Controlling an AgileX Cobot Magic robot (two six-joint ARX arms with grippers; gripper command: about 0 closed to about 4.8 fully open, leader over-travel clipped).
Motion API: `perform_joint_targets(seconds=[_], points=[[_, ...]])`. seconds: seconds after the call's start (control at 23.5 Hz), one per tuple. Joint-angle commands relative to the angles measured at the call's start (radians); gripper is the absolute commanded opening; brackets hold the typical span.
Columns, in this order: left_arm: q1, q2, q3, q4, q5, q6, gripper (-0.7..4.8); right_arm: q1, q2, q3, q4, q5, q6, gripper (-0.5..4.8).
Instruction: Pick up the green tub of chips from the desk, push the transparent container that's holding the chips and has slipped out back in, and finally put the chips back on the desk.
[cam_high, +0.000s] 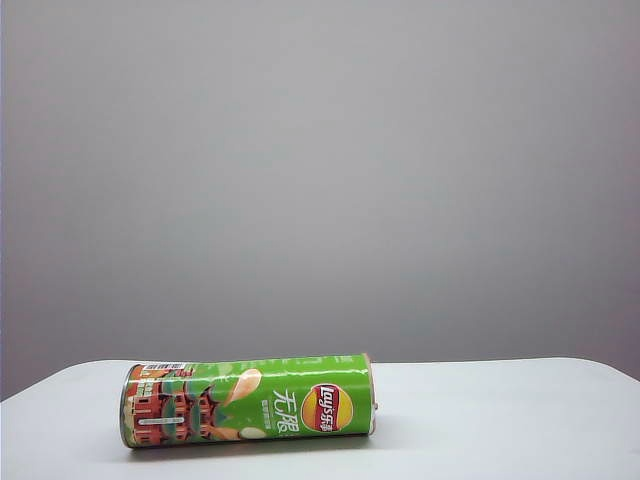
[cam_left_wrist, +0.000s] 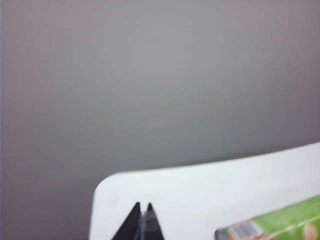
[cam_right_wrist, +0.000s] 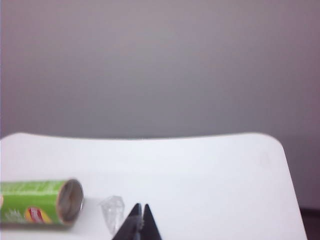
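Right wrist view: green tub of chips (cam_right_wrist: 35, 201) beside transparent container (cam_right_wrist: 113, 211).

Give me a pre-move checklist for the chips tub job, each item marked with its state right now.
1. Green tub of chips lying on its side on the desk: ok.
2. Left gripper shut, empty, over a desk corner and apart from the tub: ok.
3. Right gripper shut, empty, over the desk off the tub's open end: ok.
4. Transparent container pushed fully into the tub: cannot tell. A small clear object lies on the desk beside the open end.
5. Chips inside the tub: cannot tell, none show.
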Motion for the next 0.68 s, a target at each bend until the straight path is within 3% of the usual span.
perform_joint_targets(seconds=[0.04,0.26,0.47,0.68], points=[[0.022,0.001,0.003,-0.019,0.01,-0.011,-0.05,0.001,-0.001,-0.006,-0.076,0.011,-0.004,-0.08],[0.022,0.0,0.003,-0.093,-0.004,0.005,-0.05,0.003,0.0,-0.006,-0.11,0.024,-0.003,-0.08],[0.022,0.0,0.003,-0.198,-0.123,0.004,-0.05,0.003,0.002,-0.006,-0.111,0.025,-0.003,-0.08],[0.022,0.001,0.003,-0.301,-0.151,-0.001,-0.05,0.003,0.002,-0.006,-0.11,0.025,-0.003,-0.05]])
